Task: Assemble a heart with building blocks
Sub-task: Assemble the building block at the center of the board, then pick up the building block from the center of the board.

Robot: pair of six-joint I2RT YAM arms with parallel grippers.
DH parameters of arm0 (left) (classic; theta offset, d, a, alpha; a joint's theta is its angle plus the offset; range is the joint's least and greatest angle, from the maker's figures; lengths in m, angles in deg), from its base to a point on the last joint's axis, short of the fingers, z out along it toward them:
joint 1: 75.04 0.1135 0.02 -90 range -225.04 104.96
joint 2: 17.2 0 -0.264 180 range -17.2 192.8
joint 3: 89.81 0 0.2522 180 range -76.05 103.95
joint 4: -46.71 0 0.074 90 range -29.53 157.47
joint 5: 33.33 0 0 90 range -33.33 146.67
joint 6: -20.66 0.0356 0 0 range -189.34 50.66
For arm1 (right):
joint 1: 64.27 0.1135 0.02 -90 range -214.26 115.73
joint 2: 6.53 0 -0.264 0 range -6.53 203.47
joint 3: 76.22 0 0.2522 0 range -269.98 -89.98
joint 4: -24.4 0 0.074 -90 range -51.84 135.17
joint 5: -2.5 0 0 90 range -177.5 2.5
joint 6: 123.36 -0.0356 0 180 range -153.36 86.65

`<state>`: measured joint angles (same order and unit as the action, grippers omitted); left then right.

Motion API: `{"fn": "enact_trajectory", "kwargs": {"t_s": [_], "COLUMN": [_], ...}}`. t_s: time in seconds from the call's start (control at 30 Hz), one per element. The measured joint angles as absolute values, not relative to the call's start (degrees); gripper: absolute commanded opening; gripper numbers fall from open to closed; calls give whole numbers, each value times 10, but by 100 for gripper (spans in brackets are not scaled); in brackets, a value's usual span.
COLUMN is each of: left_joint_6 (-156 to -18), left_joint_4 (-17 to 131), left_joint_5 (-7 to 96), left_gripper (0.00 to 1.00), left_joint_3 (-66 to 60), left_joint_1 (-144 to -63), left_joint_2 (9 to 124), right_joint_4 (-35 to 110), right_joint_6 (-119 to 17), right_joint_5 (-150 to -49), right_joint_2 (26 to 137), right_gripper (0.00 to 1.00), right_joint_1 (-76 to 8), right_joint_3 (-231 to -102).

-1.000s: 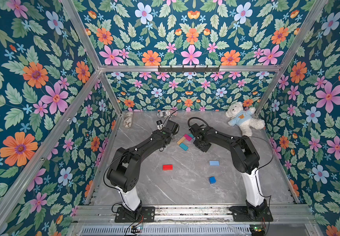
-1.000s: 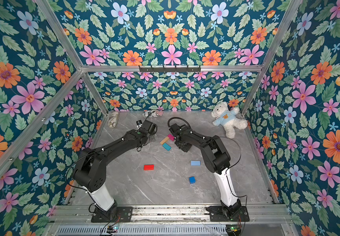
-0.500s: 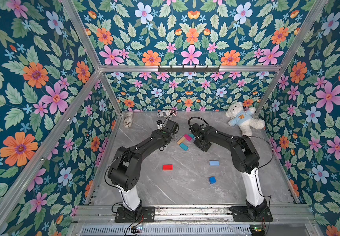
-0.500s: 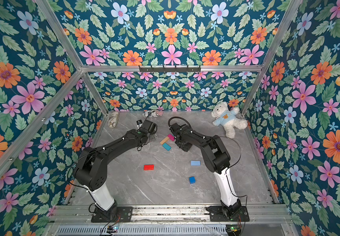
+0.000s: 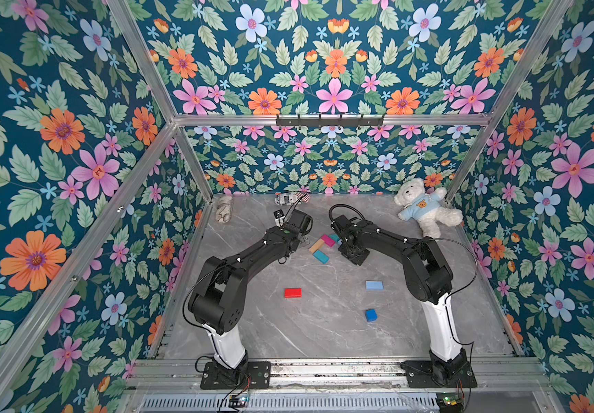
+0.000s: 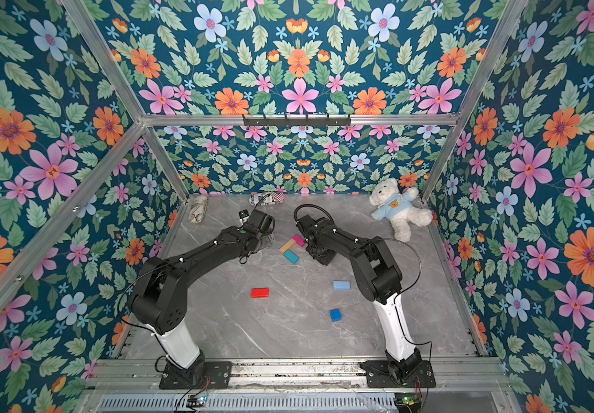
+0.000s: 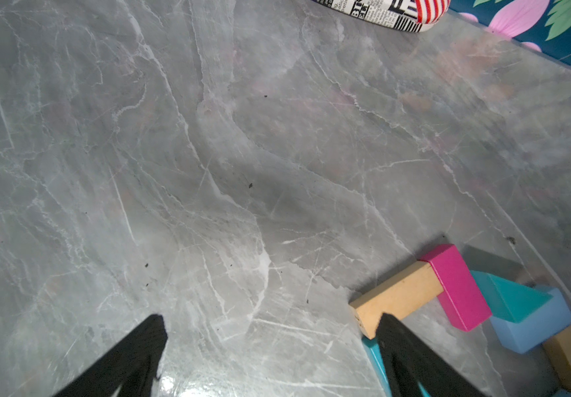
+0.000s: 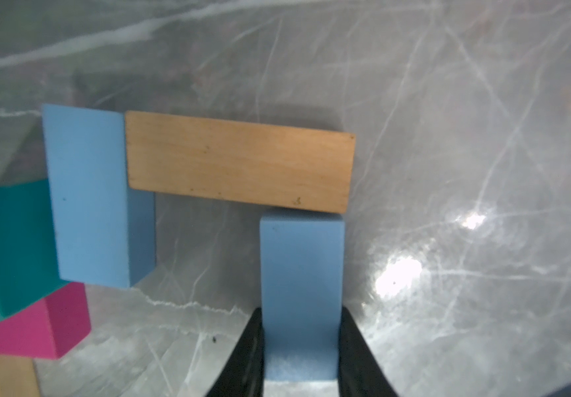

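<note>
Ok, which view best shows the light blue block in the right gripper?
Right wrist view: the light blue block sits centre frame in the right gripper, its end at the tan block. Both top views have the right arm hiding it; the left wrist view misses it.

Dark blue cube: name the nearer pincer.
Right. The right pincer, shut on a light blue block, is beyond the dark blue cube; the open left pincer is farther, beside the tan block.
</note>
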<state>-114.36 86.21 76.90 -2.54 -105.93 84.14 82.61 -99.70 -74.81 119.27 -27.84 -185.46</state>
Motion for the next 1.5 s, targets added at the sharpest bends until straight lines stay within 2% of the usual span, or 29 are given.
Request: {"fn": "enact_trajectory", "kwargs": {"t_s": [0.13, 0.23, 0.53, 0.73, 0.87, 0.97, 1.1, 1.17, 1.2, 1.3, 1.4, 1.5], "left_joint_6": [-1142, -1142, -1142, -1142, -1148, -1167, -1232, -1288, -1318, -1407, -1480, -1537], "left_joint_4": [862, 860, 858, 858, 861, 878, 915, 923, 927, 937, 936, 930], "left_joint_5": [769, 769, 769, 770, 772, 773, 753, 724, 704, 652, 610, 593], "left_gripper": [100, 99, 99, 99, 100, 99, 100, 100, 99, 99, 96, 90], "left_joint_3": [-30, -34, -49, -60, -62, -53, -52, -77, -97, -146, -174, -198], "left_joint_1": [-1058, -1058, -1055, -1055, -1055, -1056, -1063, -1067, -1071, -1088, -1109, -1121], "left_joint_2": [838, 833, 818, 804, 793, 786, 781, 775, 772, 769, 769, 762], "right_joint_4": [814, 797, 757, 757, 789, 802, 789, 741, 703, 648, 662, 696], "right_joint_6": [-1001, -1003, -1001, -991, -981, -975, -930, -875, -827, -609, -355, -148], "right_joint_5": [-754, -760, -766, -768, -770, -761, -745, -767, -791, -872, -932, -921], "right_joint_2": [1186, 1180, 1160, 1138, 1111, 1049, 905, 816, 776, 699, 665, 660], "right_gripper": [45, 61, 72, 99, 99, 99, 98, 96, 91, 90, 88, 83], "right_joint_1": [-281, -283, -285, -276, -266, -266, -281, -323, -355, -417, -420, -424], "right_joint_3": [-1842, -1831, -1797, -1779, -1762, -1732, -1657, -1594, -1558, -1491, -1487, -1468]}}
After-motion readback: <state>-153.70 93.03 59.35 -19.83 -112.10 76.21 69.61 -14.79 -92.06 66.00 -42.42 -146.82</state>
